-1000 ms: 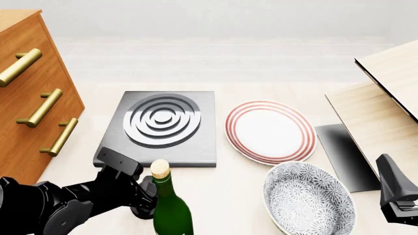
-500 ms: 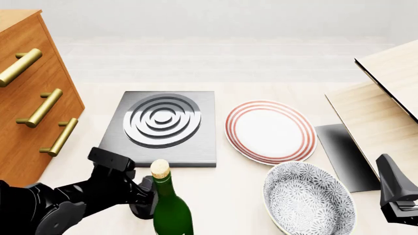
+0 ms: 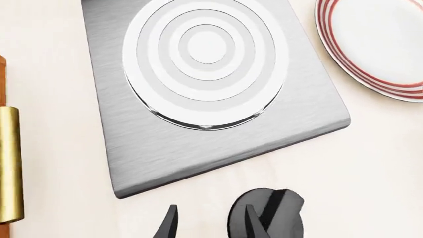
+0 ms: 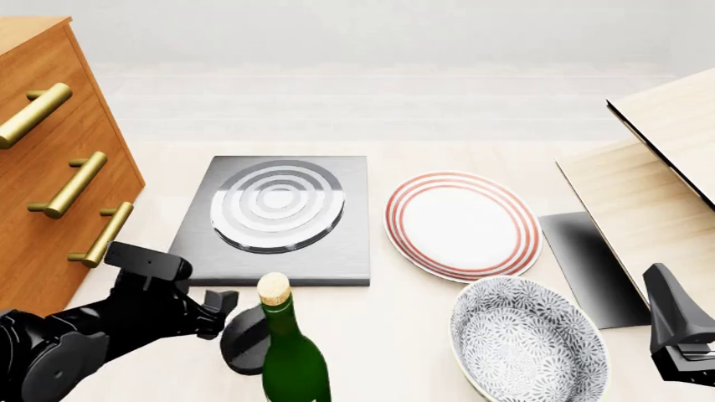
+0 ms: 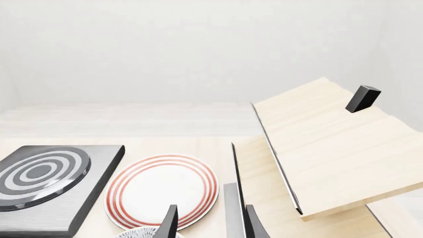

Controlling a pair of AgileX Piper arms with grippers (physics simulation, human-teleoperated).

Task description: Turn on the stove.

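A pale wooden table [image 4: 447, 151] is stretching away toward a plain white wall [image 5: 198, 49], and everything is sitting on that light surface. At the left edge a wooden dresser [image 4: 45, 167] with brass handles [image 4: 69, 184] is standing, and at the right a slanted light-wood board [image 5: 330, 144] is lying over a thin dark sheet [image 4: 587, 260]. The stove [image 4: 280, 219] is lying flat left of centre, its round burner [image 4: 278, 206] of concentric rings facing up, and its separate black knob [image 4: 248, 339] is sitting on the table just in front of the slab's near edge. A red-ringed plate [image 4: 463, 224] is lying just to the right of the stove, holding nothing, and a patterned bowl [image 4: 527, 342] nearer the camera is also holding nothing. A green corked bottle [image 4: 293, 356] is standing upright beside the knob. The left gripper [image 3: 208, 222] is hanging just left of the knob with its fingers parted and gripping nothing. The right gripper [image 5: 208, 222] is sitting low at the right, fingers likewise apart.
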